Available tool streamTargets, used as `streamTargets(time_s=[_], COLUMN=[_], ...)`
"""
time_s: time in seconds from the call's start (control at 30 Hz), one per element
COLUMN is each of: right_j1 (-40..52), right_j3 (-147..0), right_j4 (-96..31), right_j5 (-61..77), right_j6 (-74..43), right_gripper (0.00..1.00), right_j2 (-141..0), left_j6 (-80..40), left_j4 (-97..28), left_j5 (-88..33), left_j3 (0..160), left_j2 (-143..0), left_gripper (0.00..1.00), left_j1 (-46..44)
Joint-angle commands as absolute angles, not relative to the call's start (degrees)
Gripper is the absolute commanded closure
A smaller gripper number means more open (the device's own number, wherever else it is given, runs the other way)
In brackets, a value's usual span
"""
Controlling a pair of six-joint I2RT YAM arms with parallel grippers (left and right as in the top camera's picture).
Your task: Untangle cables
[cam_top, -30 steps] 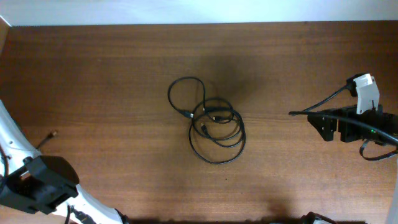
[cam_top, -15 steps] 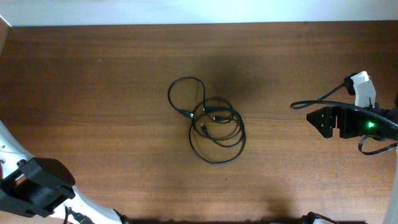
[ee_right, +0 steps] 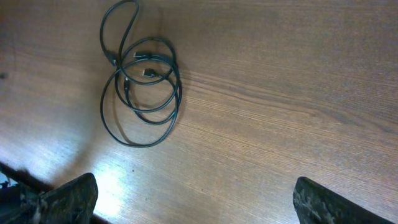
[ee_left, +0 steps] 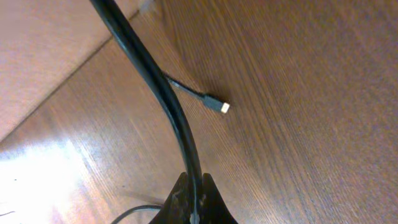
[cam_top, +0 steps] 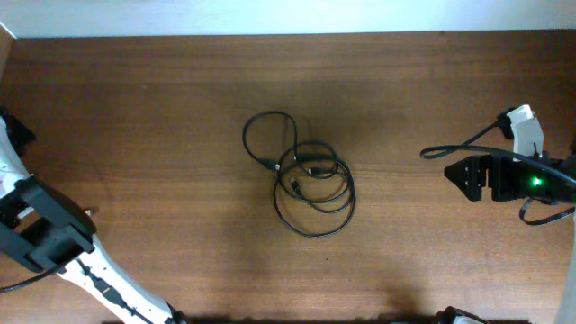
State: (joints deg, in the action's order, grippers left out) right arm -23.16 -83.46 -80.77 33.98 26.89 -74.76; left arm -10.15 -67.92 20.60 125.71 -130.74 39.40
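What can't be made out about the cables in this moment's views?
Overhead and right wrist: how many cords make up the bundle; the loops overlap and are too small to trace.
Left wrist: where the held cable, pinched in the left gripper, leads; the top edge cuts it off.
Left wrist: whether the plug belongs to it; its cord passes behind the held cable.

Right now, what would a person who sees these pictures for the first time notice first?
The tangle of thin black cables, coiled in loose overlapping loops at the middle of the brown wooden table. At the left edge, the left pincer is shut on another black cord, near a small gold-tipped plug. The right pincer stands open, empty, at the right.
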Motion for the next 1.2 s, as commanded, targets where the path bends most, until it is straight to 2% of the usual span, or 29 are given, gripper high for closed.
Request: streamTargets(time_s=[0.0,0.17,0.37,0.5,0.87,1.07,1.1,1.13,1.17], right_j1=[-23.27,-23.27,-23.27,-23.27,-23.27,-23.27,-23.27,-23.27,-23.27], right_j3=[-84.2,-84.2,-84.2,-84.2,-84.2,-84.2,-84.2,-84.2,-84.2], right_j4=[-80.79,-80.82,-80.84,-80.84,-80.82,-80.82,-80.82,-80.82,-80.82], right_j5=[33.58,33.58,33.58,33.58,33.56,33.56,33.56,33.56,33.56], right_j6=[26.5,26.48,26.48,26.48,26.5,26.5,26.5,26.5,26.5], right_gripper=[0.01,0.01,0.01,0.01,0.01,0.01,0.01,0.01,0.01], right_j2=[-74.81,-74.81,-74.81,-74.81,-74.81,-74.81,-74.81,-74.81,-74.81], left_j6=[-11.05,-7.55,0.56,1.85,1.8,1.74,1.74,1.72,1.28], left_j4=[-67.02,-64.9,-60.66,-61.47,-72.42,-72.66,-72.66,-72.64,-72.66], left_j5=[20.27,17.32,6.94,6.85,6.83,6.83,6.83,6.83,6.83], left_j3=[127.55,131.09,140.51,146.85,139.17,131.87,130.98,130.43,129.6], left_j2=[-129.84,-129.84,-129.84,-129.84,-130.82,-130.85,-130.85,-130.85,-130.85], left_gripper=[1.0,1.0,1.0,1.0,1.0,1.0,0.91,0.73,0.34], left_j1=[39.38,39.13,37.95,36.07,35.33,34.61,34.61,34.59,34.61])
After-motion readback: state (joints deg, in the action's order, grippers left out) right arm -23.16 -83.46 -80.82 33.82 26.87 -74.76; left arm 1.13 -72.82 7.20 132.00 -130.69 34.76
